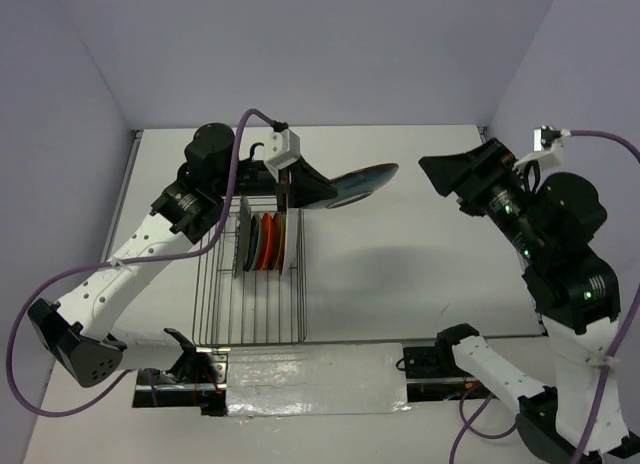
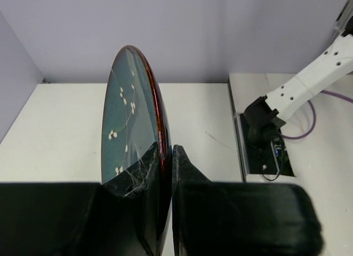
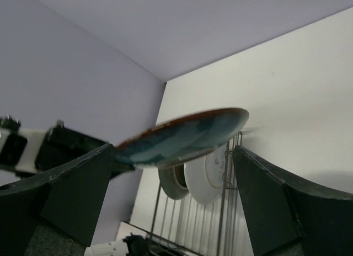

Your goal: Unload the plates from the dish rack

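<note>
Dish rack: A grey wire dish rack (image 1: 301, 294) sits on the white bench (image 1: 420, 274) in front of the left arm. Its long side runs from the near edge toward the back.

Racked plates: Several plates (image 1: 265, 242) stand on edge in the far half of the rack, packed side by side. Grey, orange, red and white edges show.

Lifted plate: One teal plate (image 1: 362, 180), dark red at the rim, hangs in the air above and just past the rack's far right corner. It touches neither rack nor bench.

Left claw: The left claw (image 2: 165, 156) is pressed together on this plate's rim, one finger on each face, pinching it firmly.

Plate's axis: From the pinched edge the plate stretches rightward across the bench. Its free rim points at the right arm, and its faces are close to upright.

Right claw: The right claw (image 1: 440, 172) is spread wide and holds nothing. It hovers to the right of the plate at about the same height, with a clear gap between them.

Key relation: The plate lies directly left of the right claw, which faces the plate's free rim. In the right wrist view its two fingers frame the plate.

Likely next move: A handover looks probable. The right claw would travel left along the plate's axis to close on the free rim.

Risk: The rim is thin and the plate tilts, so a misaligned approach could knock it.
</note>
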`<state>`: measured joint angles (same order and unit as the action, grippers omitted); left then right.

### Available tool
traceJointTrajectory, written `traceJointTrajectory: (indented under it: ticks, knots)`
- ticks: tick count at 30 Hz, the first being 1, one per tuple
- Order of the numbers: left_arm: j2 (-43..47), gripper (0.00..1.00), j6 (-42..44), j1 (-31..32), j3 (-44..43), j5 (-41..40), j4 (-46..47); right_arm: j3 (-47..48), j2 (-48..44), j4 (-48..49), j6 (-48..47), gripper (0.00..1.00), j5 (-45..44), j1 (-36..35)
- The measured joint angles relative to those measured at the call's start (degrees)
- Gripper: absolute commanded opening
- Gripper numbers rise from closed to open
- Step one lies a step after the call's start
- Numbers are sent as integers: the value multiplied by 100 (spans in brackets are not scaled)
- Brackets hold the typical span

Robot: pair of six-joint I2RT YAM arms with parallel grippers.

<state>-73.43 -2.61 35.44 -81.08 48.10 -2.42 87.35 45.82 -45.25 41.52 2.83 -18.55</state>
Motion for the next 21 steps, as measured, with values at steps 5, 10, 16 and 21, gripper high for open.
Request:
traceJointTrajectory:
  ticks: [5, 10, 16, 21]
  knots:
    - [138, 0, 494, 129, 184, -535, -146, 267, 669, -4, 619, 94, 494, 584]
    - [149, 0, 1093, 356, 262, -1390, -144, 372, 1178, -57, 925, 92, 616, 754]
    - [-184, 0, 2524, 1165, 44, -2699, -483, 581, 1825, -92, 955, 90, 1119, 1303]
    - [-212, 0, 3615, 1847, 258, -3567, -688, 236, 2006, 0, 817, 87, 1869, 1786]
